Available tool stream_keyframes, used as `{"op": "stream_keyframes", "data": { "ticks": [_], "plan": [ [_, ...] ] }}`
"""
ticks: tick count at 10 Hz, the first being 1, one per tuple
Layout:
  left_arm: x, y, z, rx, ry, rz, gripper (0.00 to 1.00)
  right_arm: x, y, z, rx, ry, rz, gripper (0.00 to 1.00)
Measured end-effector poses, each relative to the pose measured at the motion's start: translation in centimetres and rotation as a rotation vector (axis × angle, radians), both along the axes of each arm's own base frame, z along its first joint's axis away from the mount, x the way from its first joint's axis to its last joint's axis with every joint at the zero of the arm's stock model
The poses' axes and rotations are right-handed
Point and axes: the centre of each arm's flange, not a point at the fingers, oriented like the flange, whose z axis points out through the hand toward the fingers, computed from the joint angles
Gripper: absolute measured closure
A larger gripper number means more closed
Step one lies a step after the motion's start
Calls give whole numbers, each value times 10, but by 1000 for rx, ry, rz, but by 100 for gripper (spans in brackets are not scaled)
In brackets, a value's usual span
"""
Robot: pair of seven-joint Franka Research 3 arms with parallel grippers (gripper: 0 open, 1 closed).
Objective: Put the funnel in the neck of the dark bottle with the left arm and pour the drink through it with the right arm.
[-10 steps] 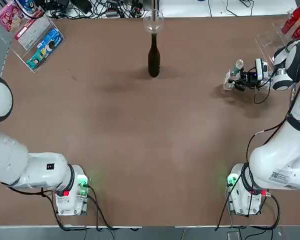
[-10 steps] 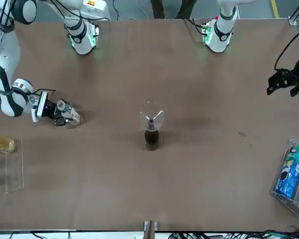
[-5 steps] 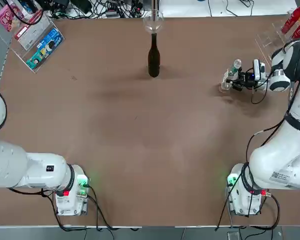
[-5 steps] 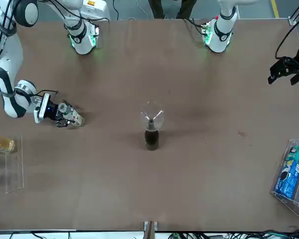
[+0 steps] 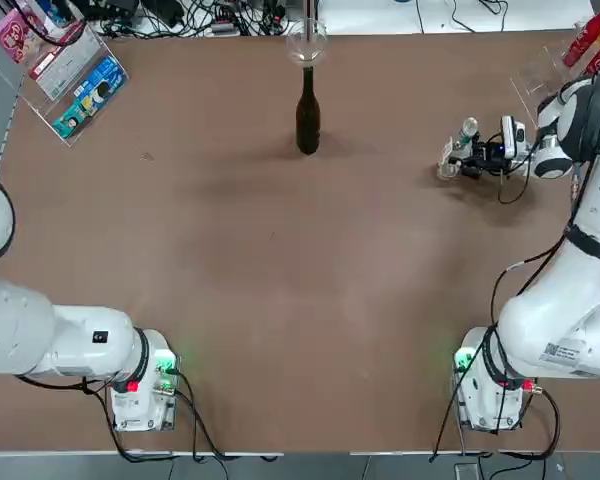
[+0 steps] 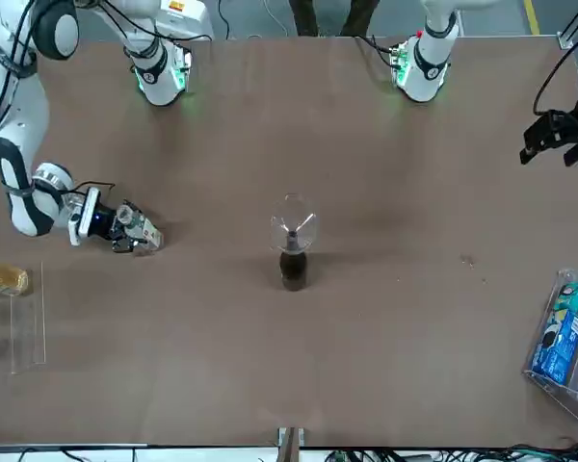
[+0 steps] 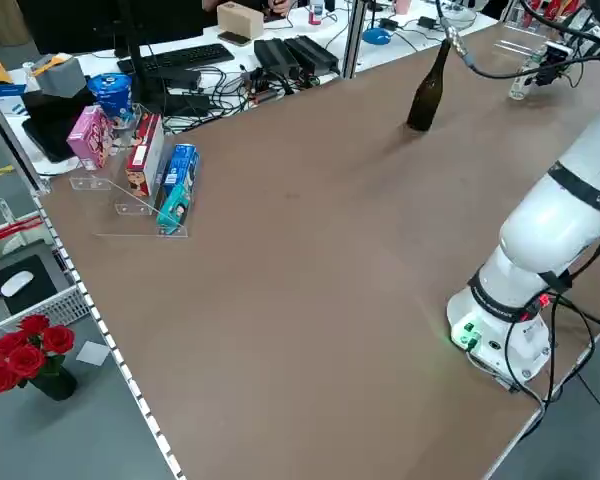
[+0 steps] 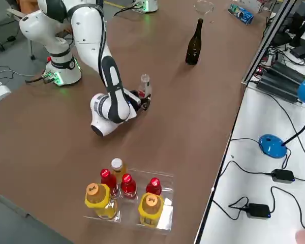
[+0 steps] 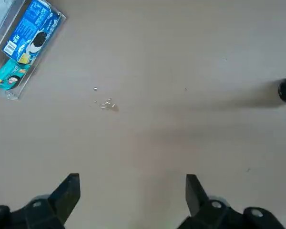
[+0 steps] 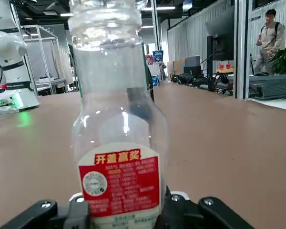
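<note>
The dark bottle (image 5: 307, 118) stands upright at the far middle of the table, with the clear funnel (image 5: 306, 44) seated in its neck. The front view shows the same bottle (image 6: 293, 269) and funnel (image 6: 294, 227). My right gripper (image 5: 462, 163) is low at the far right of the table, shut on the base of the drink (image 5: 456, 148), a small clear bottle held upright. In the right wrist view the drink (image 10: 117, 143) fills the middle, its threaded neck at the top. My left gripper (image 6: 551, 141) hovers open over the table's left side, well away from the bottle, nothing between its fingers (image 9: 66, 194).
A clear tray (image 8: 162, 216) with yellow and red bottles sits at the table's right edge. A clear stand with snack boxes (image 5: 78, 88) lies at the far left corner. Cables and desks line the far side. A person (image 10: 266, 29) stands far off in the room.
My right gripper has shifted the drink a little toward the middle and far side, standing it more upright. The left gripper has drawn back slightly. Bottle and funnel have not moved.
</note>
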Motion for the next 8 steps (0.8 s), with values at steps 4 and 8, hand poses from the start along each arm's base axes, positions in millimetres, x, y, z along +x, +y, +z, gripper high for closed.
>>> {"op": "stream_keyframes", "data": {
  "ticks": [4, 8],
  "plan": [
    [23, -2, 2, 1, -20, 26, 2, 5, 1, -1, -1, -8, 4, 53],
    [24, -2, 3, 1, -21, 28, 2, 6, 1, -1, 1, -9, 4, 31]
  ]
}}
